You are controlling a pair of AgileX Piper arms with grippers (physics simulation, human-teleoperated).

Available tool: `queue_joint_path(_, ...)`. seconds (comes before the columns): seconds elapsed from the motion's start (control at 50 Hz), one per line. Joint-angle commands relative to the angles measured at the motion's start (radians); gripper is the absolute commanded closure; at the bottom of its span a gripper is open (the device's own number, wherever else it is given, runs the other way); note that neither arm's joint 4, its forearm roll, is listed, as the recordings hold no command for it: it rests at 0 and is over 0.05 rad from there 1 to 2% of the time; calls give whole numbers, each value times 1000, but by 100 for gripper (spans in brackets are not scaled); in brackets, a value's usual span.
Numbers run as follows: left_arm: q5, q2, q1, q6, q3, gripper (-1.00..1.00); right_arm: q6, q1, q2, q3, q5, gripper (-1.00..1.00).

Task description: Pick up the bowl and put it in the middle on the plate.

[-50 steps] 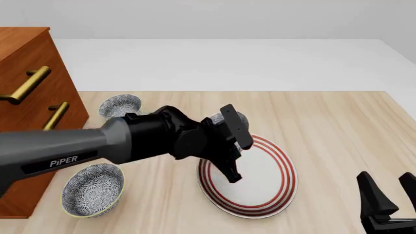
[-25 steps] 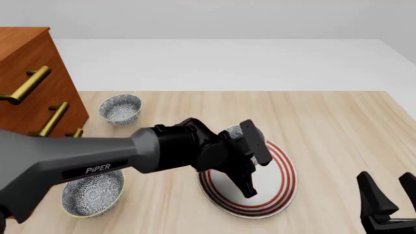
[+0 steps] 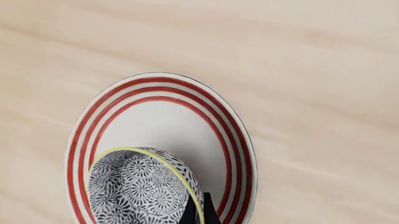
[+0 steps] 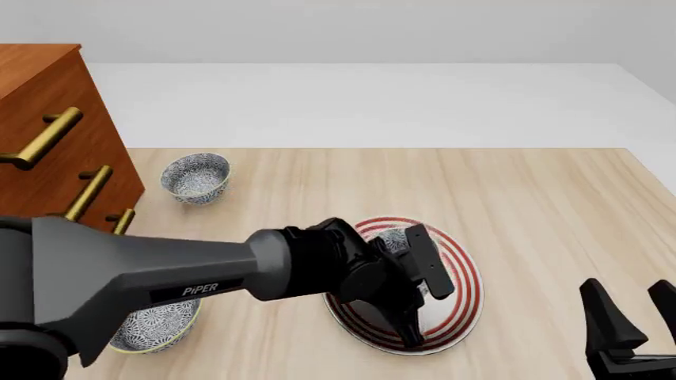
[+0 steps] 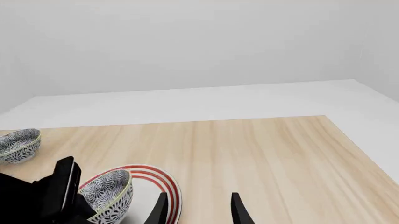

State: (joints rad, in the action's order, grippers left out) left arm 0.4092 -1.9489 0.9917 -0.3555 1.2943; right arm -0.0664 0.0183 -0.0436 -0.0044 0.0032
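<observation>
Seemingly, left end effector [image 4: 414, 294] pinches the bowl [image 3: 142, 188] rim over the plate [image 3: 234, 140]; right [image 5: 198, 210] open.

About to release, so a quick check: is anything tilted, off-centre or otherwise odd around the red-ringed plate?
The small speckled yellow-rimmed bowl, pinched at its rim by the left gripper, is tilted and sits toward one side of the large red-ringed white plate, not its middle. Nothing looks spilled or broken.
</observation>
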Motion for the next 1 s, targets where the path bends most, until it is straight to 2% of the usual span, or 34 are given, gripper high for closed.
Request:
queue_joint_path(0.02,-20,-26,1,-12,-11,100,0,0,-1,0,0,-100)
queue_joint_path(0.4,-14,-45,-2,-24,8,100,0,0,0,0,0,-100)
queue_joint_path(0.42,-13,-43,-2,-24,10,-100,0,0,0,0,0,-100)
queue_joint_path(1.0,2,-7,30,4,15,-100,0,0,0,0,0,-100)
